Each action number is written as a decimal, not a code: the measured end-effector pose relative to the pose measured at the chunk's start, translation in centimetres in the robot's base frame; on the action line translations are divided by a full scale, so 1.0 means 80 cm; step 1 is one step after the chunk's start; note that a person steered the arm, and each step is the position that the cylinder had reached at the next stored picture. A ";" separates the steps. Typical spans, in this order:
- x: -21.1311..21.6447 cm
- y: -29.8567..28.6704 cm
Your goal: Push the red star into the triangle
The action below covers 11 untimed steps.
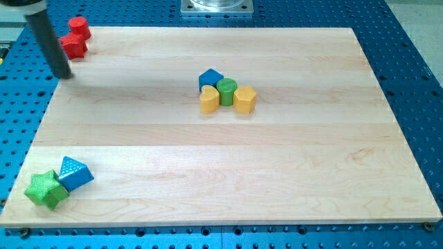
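Note:
A red star (pixel 73 46) lies at the board's top left corner, touching a second red block (pixel 80 28) just above it. My tip (pixel 64 75) rests on the board just below and slightly left of the red star, close to it; contact cannot be told. A blue triangle (pixel 74 173) lies near the bottom left corner, far below the red star. A green star (pixel 45 189) touches the triangle's lower left side.
Near the board's middle is a tight cluster: a blue block (pixel 210 78), a green cylinder (pixel 226 90), a yellow block (pixel 210 101) and a yellow hexagon (pixel 244 99). The wooden board's left edge (pixel 34 131) runs close to the red and blue blocks.

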<state>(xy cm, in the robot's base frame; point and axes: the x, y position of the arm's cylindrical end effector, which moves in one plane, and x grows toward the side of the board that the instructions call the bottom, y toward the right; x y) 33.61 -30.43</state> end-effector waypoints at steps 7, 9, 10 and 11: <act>-0.072 0.060; -0.069 0.109; -0.144 0.111; -0.181 0.111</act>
<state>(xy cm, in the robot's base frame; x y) 19.10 -21.58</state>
